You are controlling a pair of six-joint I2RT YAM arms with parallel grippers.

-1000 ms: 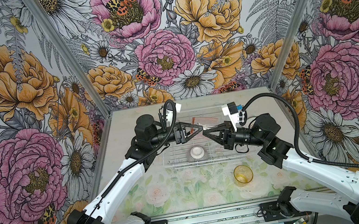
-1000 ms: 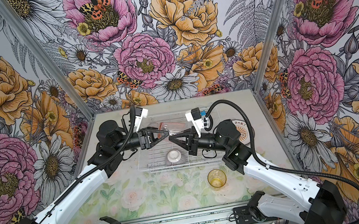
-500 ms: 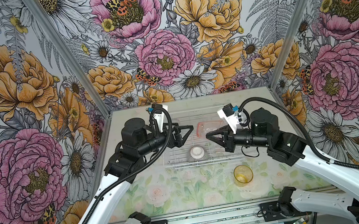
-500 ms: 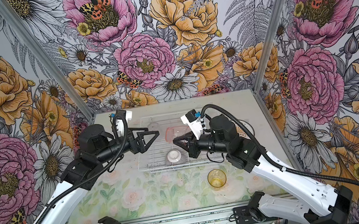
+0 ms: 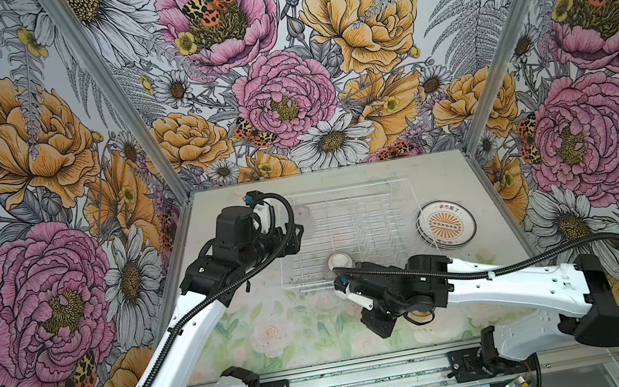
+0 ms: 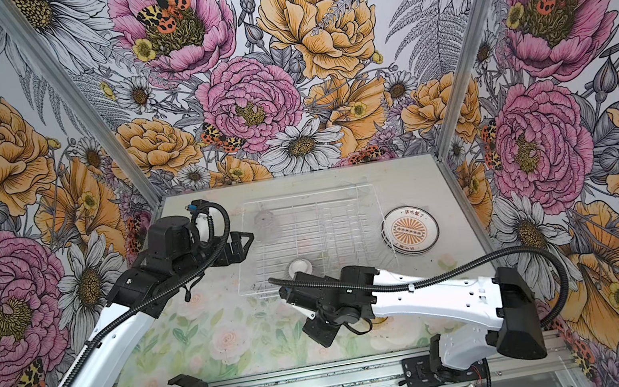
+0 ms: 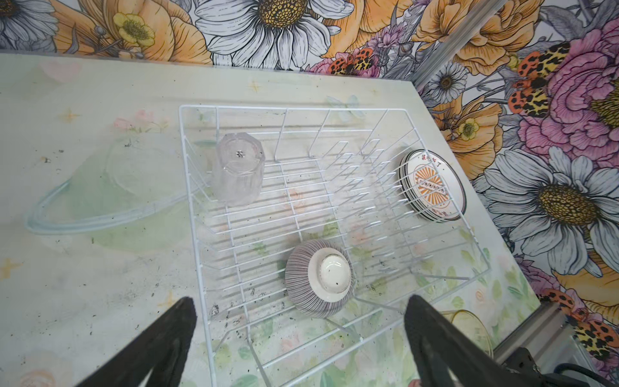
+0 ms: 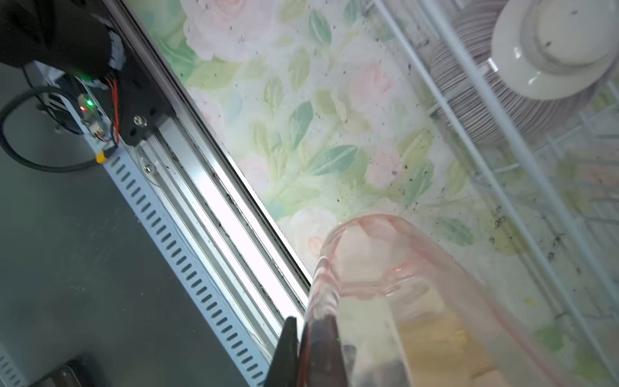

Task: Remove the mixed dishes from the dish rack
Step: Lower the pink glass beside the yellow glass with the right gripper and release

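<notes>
Pink tumbler (image 8: 385,288) points base-first away from right jaws pinching its rim; left jaws spread.

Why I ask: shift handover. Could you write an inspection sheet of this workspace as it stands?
Surface: table, pale floral print.
Job's things: dish rack holds an upside-down clear tumbler and an upside-down striped bowl; plates stacked beside it, sunburst on top; amber tumbler on the table in front.
Clutter: dark specks around the rack's near corner.
Pincers: left pincer open, empty, at the rack's edge; right pincer shut on the rim of the pink tumbler, near the table's front.
Cables: black conduit along each arm; thin wires at the front rail.
Surroundings: floral walls on three sides.
</notes>
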